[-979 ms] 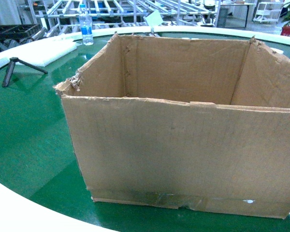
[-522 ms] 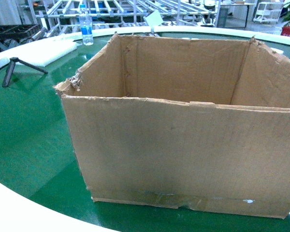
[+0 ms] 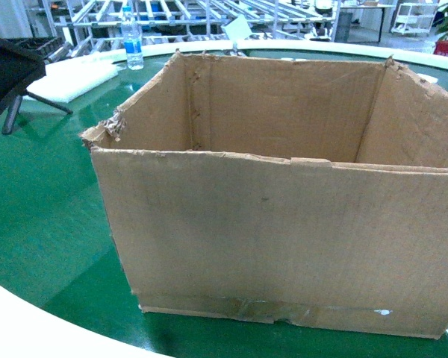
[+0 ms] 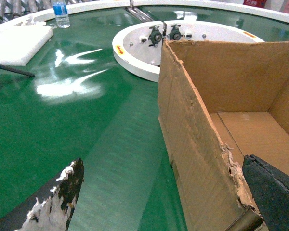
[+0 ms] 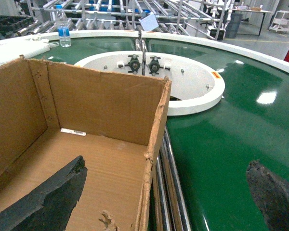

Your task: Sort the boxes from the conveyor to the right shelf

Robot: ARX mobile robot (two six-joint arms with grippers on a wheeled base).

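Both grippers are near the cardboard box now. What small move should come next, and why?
Probably close both grippers on the walls of the box. The left gripper stands open astride the left wall, the right gripper open astride the right wall, one finger inside each time; nothing is gripped yet.

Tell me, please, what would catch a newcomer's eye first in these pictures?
The large brown corrugated cardboard box with its ragged torn rim fills the head view, open and empty, standing on the glossy dark-green conveyor belt. Behind it on the belt's green surface stands a clear plastic water bottle. In both wrist views dark fingers straddle the box's side walls.
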